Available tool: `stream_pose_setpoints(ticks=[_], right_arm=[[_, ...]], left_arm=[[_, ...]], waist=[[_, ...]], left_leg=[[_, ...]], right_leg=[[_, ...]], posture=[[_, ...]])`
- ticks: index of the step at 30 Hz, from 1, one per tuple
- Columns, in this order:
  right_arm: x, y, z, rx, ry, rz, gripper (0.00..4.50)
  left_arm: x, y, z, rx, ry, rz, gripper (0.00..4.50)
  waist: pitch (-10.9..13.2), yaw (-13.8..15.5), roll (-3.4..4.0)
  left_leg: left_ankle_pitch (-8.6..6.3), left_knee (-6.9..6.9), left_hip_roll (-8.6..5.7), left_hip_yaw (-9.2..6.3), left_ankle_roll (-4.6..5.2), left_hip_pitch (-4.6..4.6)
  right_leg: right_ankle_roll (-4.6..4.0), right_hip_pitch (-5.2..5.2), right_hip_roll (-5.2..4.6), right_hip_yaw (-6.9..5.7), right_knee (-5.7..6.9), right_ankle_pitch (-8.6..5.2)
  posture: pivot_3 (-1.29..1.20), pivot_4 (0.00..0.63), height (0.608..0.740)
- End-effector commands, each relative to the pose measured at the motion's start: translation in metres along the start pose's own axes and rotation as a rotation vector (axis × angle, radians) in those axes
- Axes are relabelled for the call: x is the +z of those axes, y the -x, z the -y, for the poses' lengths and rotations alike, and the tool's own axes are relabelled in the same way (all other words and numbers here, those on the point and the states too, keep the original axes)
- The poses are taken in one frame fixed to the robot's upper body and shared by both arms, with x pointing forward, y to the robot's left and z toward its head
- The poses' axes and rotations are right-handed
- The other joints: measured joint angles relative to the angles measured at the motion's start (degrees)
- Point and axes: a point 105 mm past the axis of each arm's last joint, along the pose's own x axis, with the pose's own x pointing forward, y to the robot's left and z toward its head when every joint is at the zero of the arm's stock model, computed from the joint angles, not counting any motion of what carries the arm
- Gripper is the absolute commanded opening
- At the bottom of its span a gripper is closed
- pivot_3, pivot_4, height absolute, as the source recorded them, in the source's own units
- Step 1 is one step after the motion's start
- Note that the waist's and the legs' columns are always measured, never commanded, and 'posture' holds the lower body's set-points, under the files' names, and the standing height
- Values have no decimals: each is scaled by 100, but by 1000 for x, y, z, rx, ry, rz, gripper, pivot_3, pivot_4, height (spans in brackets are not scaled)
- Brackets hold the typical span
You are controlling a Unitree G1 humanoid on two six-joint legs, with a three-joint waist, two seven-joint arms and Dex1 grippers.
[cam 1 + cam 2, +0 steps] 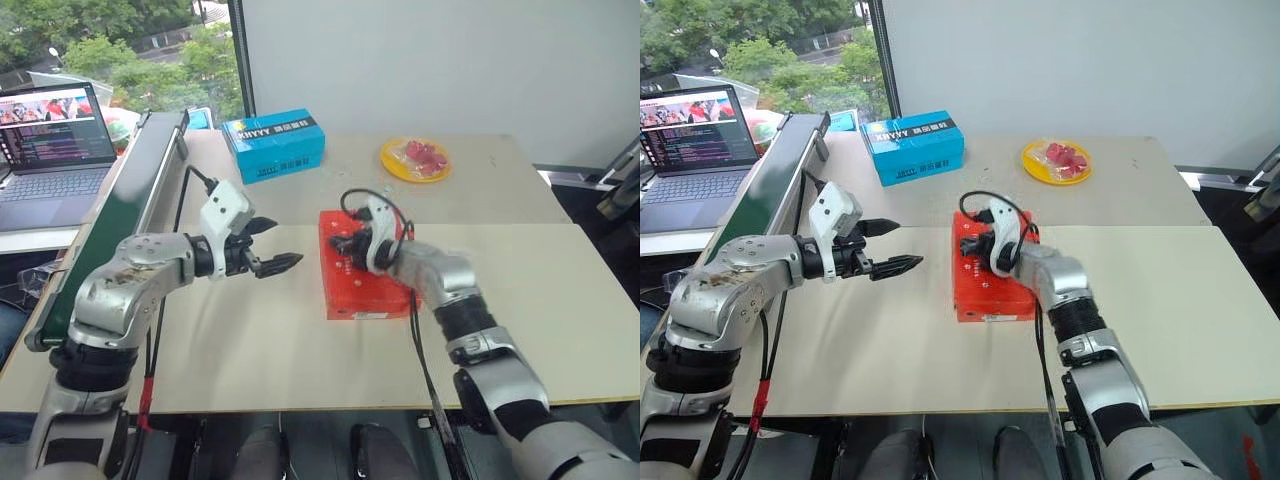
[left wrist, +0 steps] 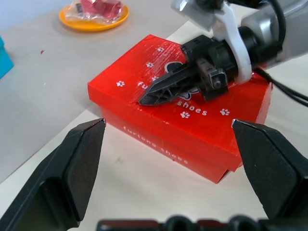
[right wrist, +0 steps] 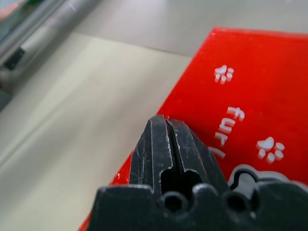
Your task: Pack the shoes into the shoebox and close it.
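Note:
The red shoebox (image 1: pixel 362 292) lies on the table with its lid down; white paw prints and lettering show on the lid (image 2: pixel 159 126). The shoes are hidden. My right gripper (image 1: pixel 342 246) is shut with nothing between its fingers, and its tip (image 2: pixel 147 99) sits low over the lid (image 3: pixel 260 82) near the box's left side. I cannot tell whether the tip touches the lid. My left gripper (image 1: pixel 287 241) hangs open above the table, just left of the box and pointing at it. Its fingers (image 2: pixel 82 159) are apart from the box's side.
A blue box with white lettering (image 1: pixel 273 145) stands at the back of the table. A yellow plate with red pieces (image 1: pixel 415 158) is at the back right. A dark green rail (image 1: pixel 135 195) runs along the table's left edge, with a laptop (image 1: pixel 50 150) beyond it.

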Motion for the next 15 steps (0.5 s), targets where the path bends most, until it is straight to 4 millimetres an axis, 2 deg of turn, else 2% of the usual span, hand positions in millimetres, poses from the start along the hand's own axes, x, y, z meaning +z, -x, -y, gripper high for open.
stream_pose_setpoints(ticks=[1, 4, 7, 8, 11, 15], right_arm=[[-26, 2, 14, -61, 83, -71, 49], [-8, 7, 17, -104, 174, 20, 49], [28, 26, 4, -49, 184, 183, 704], [39, 36, -2, -21, 205, 235, 1044], [53, 61, -7, -32, 276, 288, 2071], [50, 99, 1, -106, 374, 269, 3481]], left_arm=[[7, 2, 0, 35, -55, 30, 4500], [4, 1, -1, 50, -64, 34, 4500], [-1, -1, -3, 61, -62, 32, 4500], [-2, -1, -4, 65, -61, 34, 4500], [-3, -2, -8, 95, -60, 56, 4500], [-4, -7, -4, 94, -66, 114, 4500]], waist=[[0, 1, 0], [0, 10, 0], [0, 21, 0], [0, 26, 0], [1, 24, 1], [0, 24, 1]], left_leg=[[0, -1, -1, 2, 0, 9], [1, -2, -1, 1, -2, 21], [1, -1, -3, 1, -3, 15], [1, -2, -2, -1, -3, 5], [1, -1, -1, -3, -2, -25], [1, 0, -1, -3, -2, -32]], right_leg=[[0, 3, -1, 2, -8, 0], [-2, 10, 0, 2, -10, -1], [-1, 6, -3, 2, -8, -1], [-1, 1, -3, 1, 1, -1], [1, -22, -4, -2, 6, 1], [1, -28, -3, -3, 3, 1]], posture=[[0, 150, 740], [0, 150, 740], [0, 150, 740], [0, 150, 740], [0, 150, 740], [0, 150, 740]])
